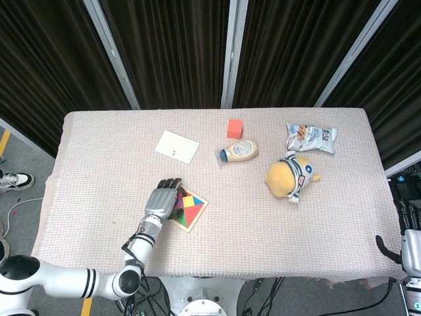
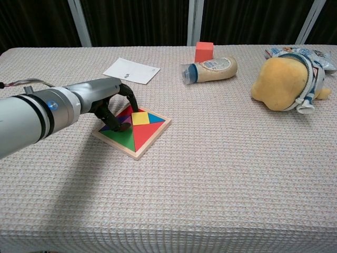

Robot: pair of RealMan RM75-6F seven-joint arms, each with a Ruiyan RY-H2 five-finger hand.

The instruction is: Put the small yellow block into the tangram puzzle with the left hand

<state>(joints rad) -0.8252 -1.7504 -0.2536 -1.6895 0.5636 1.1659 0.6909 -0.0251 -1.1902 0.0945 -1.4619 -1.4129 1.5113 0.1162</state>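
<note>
Small yellow square block lies flat in its slot among the coloured triangles of the square wooden-framed tangram puzzle, which sits on the beige woven tablecloth toward the table's left side. Over the puzzle's left edge hangs the left hand, dark fingers curled downward with one fingertip touching or just beside the yellow block's left edge; nothing is held in it, and the fingers stand somewhat apart. In the head view the same left hand covers the puzzle's left corner. At the far right edge of the head view the right hand shows only in part, off the table, and whether its fingers are spread or closed I cannot tell. Further back lie a white paper card, a small red cube, a beige squeeze bottle on its side, a yellow plush toy and a snack packet.
</note>
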